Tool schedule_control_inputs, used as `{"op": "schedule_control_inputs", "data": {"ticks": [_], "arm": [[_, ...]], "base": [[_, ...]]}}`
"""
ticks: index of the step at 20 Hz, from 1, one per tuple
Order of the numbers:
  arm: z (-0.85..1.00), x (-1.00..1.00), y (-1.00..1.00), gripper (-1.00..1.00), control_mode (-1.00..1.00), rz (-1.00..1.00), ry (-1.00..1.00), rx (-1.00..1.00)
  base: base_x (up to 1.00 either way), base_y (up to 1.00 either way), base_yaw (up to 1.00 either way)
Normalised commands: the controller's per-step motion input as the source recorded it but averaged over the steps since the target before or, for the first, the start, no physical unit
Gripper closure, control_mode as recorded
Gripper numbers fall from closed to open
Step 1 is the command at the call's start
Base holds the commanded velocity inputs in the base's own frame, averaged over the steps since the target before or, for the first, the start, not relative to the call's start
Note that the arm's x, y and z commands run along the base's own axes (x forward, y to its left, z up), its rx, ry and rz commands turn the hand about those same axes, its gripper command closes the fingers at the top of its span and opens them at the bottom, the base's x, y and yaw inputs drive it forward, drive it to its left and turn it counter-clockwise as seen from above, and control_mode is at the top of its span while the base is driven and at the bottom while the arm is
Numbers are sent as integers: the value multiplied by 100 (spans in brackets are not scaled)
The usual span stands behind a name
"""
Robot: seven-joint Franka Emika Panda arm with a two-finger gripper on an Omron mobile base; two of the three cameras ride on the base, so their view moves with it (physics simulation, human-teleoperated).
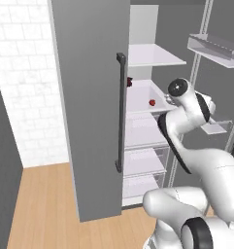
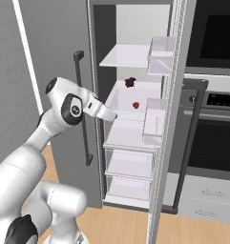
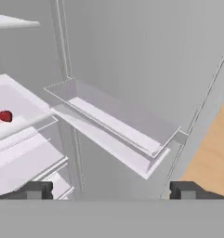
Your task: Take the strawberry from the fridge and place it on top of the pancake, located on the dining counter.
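Tool (image 3: 111, 189) open, jaws spread wide, nothing between them, pointed at a clear door bin (image 3: 118, 125) of the open fridge (image 1: 89, 97). Strawberry (image 3: 5, 116) sits on a white middle shelf (image 2: 123, 102), at 9 o'clock in hand view, well apart from the tool. A darker red item (image 2: 130, 82) lies further back.

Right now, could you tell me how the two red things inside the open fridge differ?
The strawberry is bright red and roundish; the dark red item is duller and more irregular. The strawberry lies nearer the front of the white shelf, while the dark red item sits toward the back. Both are small and rest untouched on that same fridge shelf.
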Motion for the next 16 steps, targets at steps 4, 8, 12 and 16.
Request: {"op": "schedule_control_inputs", "data": {"ticks": [4,8,12,16], "arm": [[-8,-41,100,-100,-100,17,3,48],[-8,-62,79,-100,-100,9,1,53],[-2,-52,43,-100,-100,5,7,40],[5,-2,0,-100,-100,1,16,1]], "base": [[0,0,0],[0,0,0],[0,0,0],[0,0,0]]}}
